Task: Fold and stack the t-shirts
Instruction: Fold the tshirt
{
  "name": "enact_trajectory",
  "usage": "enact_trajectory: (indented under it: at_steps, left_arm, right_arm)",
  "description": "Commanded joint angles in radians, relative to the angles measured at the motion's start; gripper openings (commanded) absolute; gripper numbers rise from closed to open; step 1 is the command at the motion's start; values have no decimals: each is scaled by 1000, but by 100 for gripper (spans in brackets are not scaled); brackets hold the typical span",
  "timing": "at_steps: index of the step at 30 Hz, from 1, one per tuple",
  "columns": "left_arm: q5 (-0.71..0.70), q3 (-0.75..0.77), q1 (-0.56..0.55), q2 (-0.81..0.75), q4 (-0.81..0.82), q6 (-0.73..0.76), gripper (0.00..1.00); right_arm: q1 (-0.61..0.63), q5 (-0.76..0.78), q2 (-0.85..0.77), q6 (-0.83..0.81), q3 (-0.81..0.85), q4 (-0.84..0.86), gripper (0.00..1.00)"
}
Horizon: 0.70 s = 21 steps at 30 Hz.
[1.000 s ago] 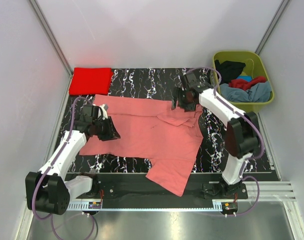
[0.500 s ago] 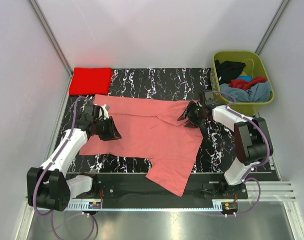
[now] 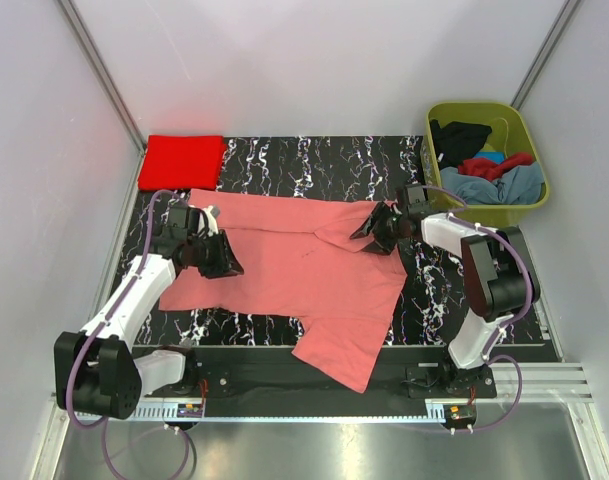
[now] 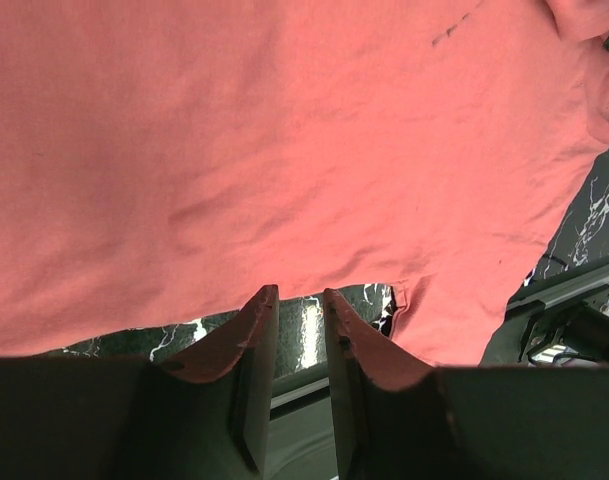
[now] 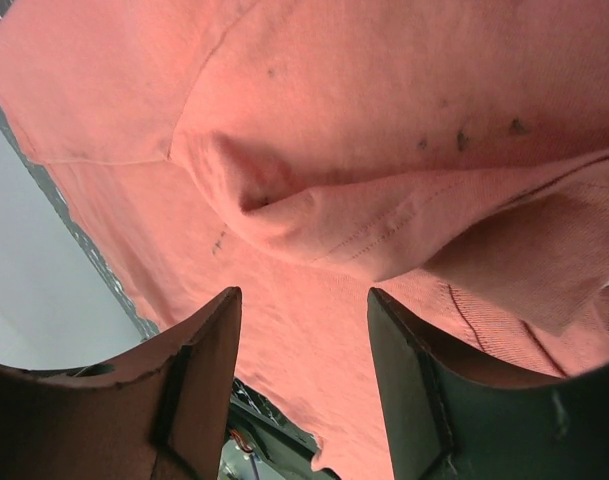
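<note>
A salmon pink t-shirt (image 3: 304,265) lies spread on the black marble table (image 3: 314,155), with one part hanging over the near edge. My left gripper (image 3: 224,262) is low over the shirt's left near hem. In the left wrist view (image 4: 300,292) its jaws stand a little apart with nothing between them, and the shirt (image 4: 284,150) lies just beyond the tips. My right gripper (image 3: 369,228) is half open over a bunched fold (image 5: 314,215) at the shirt's right side. A bright red folded t-shirt (image 3: 181,160) lies at the back left.
An olive-green tub (image 3: 484,212) stands off the table's back right corner, holding a black (image 3: 462,135), a dark red (image 3: 494,165) and a grey-blue (image 3: 504,187) t-shirt. White walls close in the left, back and right. A metal rail runs along the near edge.
My right gripper has moved from the shirt's back edge down to the bunched fold. The left arm has barely moved.
</note>
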Motion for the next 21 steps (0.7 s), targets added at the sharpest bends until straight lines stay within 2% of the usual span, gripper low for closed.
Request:
enact_trajectory:
  at_steps: [1,6,13,17,21]
  left_arm:
    - [26,47,-3,12,29,8,29]
    - [23,48,-1,21,33,3,29]
    - [45,53,-1,41,50,-15,33]
    - [48,60,-1,39,53,-18,33]
    - [46,61,-1,33,55,-18,33]
  right_arm:
    - [-4,-27,-13,19,-26,40,60]
    - [-5,-44,-3,33,-57,83,60]
    - [-5,-62,77,22,9,141,56]
    - [-4,-78,80,41,12,169,51]
    - [-5,-117,33,96,-4,185,33]
